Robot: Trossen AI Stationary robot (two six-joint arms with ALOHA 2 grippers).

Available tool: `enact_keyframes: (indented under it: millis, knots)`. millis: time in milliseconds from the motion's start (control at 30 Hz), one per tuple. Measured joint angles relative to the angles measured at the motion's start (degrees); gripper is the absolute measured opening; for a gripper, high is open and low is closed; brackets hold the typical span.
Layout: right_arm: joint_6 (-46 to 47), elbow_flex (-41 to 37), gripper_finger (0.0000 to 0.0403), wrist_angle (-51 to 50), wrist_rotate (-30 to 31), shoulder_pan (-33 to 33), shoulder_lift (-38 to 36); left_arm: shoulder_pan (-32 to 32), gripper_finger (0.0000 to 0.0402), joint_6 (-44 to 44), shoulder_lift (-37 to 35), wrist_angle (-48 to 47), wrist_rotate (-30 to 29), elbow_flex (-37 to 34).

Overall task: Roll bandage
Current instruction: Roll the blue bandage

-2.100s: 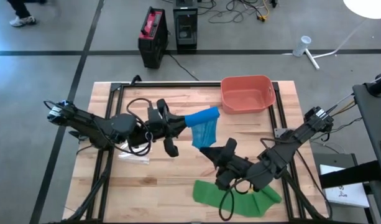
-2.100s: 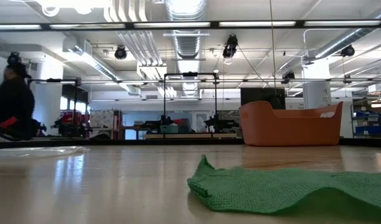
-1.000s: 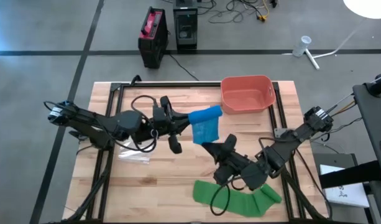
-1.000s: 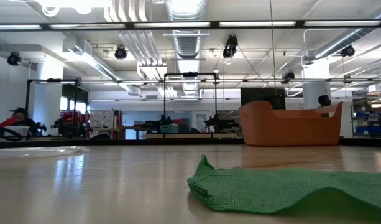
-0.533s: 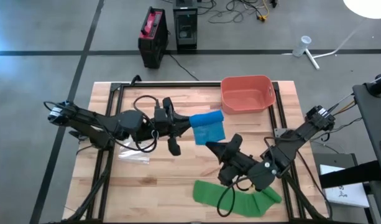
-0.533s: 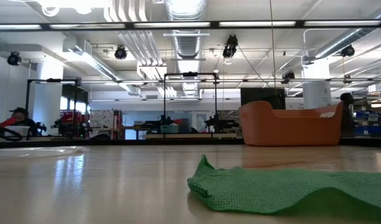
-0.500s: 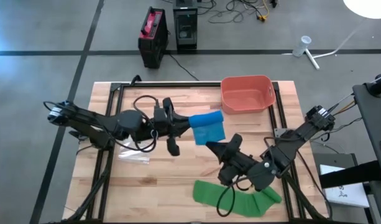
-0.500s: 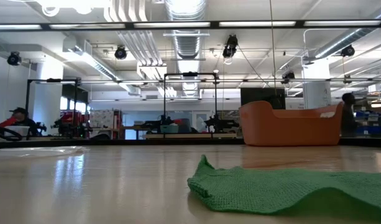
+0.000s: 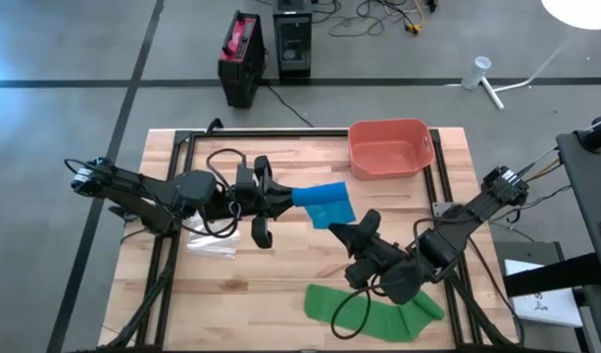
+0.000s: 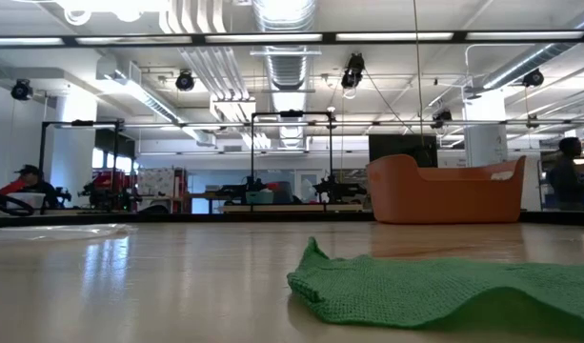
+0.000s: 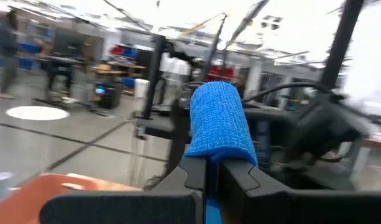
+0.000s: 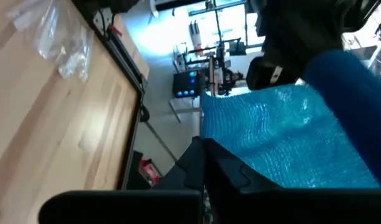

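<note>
Low view shows only the green cloth (image 10: 444, 291) and the plastic bag on the worktop (image 10: 130, 276) and the orange tub (image 10: 444, 191) behind; neither arm appears there. High view: left gripper (image 9: 280, 201), clenched on the rolled end of the blue bandage (image 9: 323, 201), mid-worktop. Right gripper (image 9: 331, 228), at 5 o'clock from the roll, pinches the bandage's loose tail. Plastic bag (image 9: 210, 244) lies at 7 o'clock of the left gripper. Tub at 1 o'clock of the bandage.
</note>
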Motion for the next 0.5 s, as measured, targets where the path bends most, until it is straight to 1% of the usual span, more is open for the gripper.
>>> enact_keyframes:
  millis: [100, 233, 367, 500]
  knots:
    - [-2.12, 0.07, 0.0000, 3.36, -0.74, 0.37, 0.00, 0.07, 0.0007, 3.82, 0.07, -1.01, -4.68, 0.00]
    - [-5.84, 1.38, 0.0000, 7.86, -0.98, 1.12, 0.00, 0.13, 0.0007, 7.33, 0.09, -2.13, -8.54, -0.43]
    - [-7.19, 3.72, 0.0000, 9.28, -1.00, 0.95, 0.00, 0.18, 0.0007, 12.52, 0.09, -1.64, -9.01, -2.42]
    - [-7.20, 5.68, 0.0000, 9.27, -1.02, -0.65, 0.00, 0.18, 0.0007, 12.39, 0.20, -1.65, -8.98, -5.42]
